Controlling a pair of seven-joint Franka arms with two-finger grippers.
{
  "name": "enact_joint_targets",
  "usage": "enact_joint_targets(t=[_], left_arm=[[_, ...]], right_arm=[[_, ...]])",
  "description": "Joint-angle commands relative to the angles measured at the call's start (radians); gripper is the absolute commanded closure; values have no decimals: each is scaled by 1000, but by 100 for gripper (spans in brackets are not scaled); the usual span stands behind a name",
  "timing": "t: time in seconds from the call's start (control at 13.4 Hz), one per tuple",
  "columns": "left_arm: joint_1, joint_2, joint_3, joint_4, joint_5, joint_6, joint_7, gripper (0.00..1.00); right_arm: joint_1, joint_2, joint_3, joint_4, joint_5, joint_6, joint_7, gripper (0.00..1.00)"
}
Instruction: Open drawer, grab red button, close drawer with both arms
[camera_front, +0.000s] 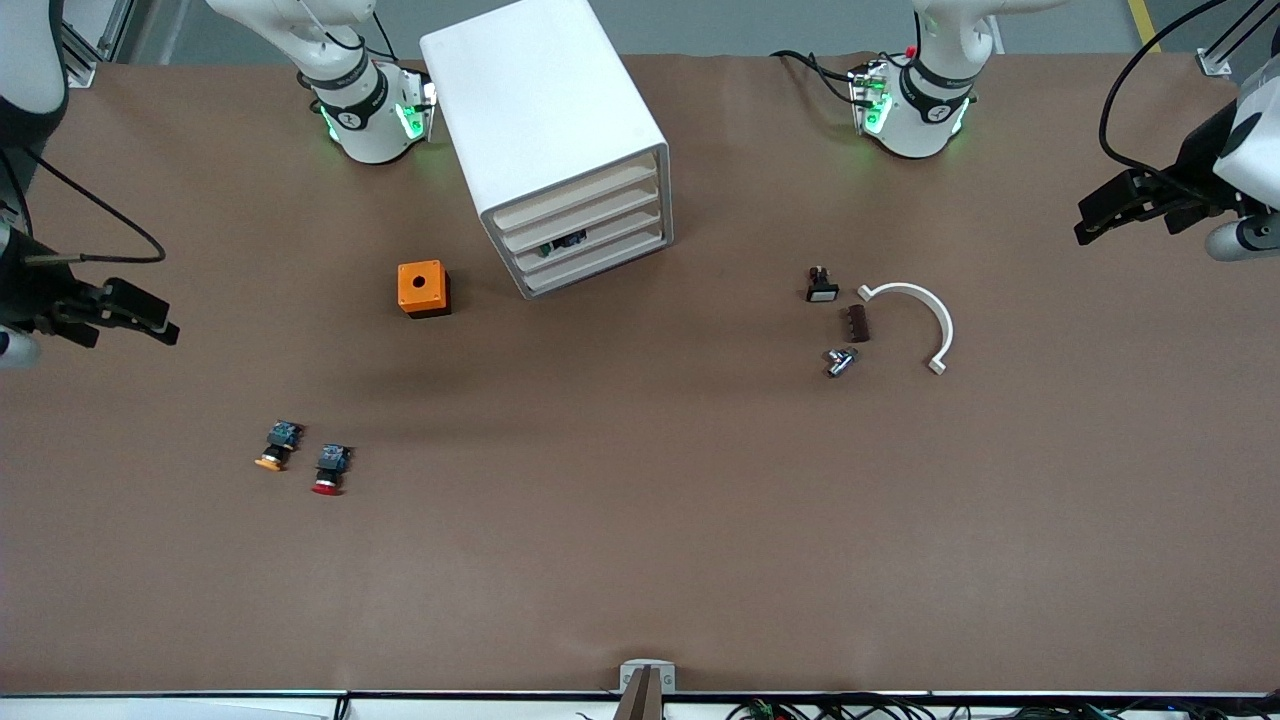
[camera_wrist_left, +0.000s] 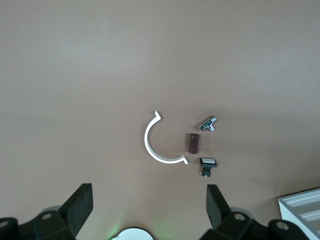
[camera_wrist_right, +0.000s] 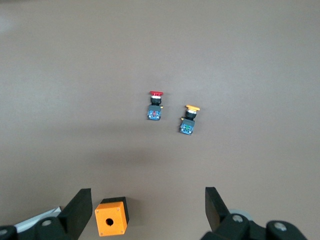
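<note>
A: Drawer shut, 2nd from top of cabinet; button on desk, right arm's end.
B: We note both tools wide, empty (right tool nearer btn; left tool waits).

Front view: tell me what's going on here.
Nothing is being handled. The left arm waits while the right arm moves, the left gripper and right gripper open over the table's two ends. The cabinet has all drawers shut, including the drawer second from the top. A red button lies beside an orange one, nearer the camera than the orange box.
</note>
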Motion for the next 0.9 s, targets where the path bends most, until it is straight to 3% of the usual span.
enact_joint_targets(t=[0.0,0.22,0.45,0.82], left_arm=[[10,-41,-6,-40,17,27,23,0],[7,-27,-11,-29,17,26,14,0],[1,-24,-15,-21,18,24,17,0],[0,-18,-23,-21,20,23,17,0]], right_arm=[[-8,-51,14,-41,-2,-20,65,0],[-1,-77,16,-46,-29,-44,97,0],[-1,-126,16,-121,-31,-18,102,0],[-1,-124,17,-113,-40,-34,100,0]])
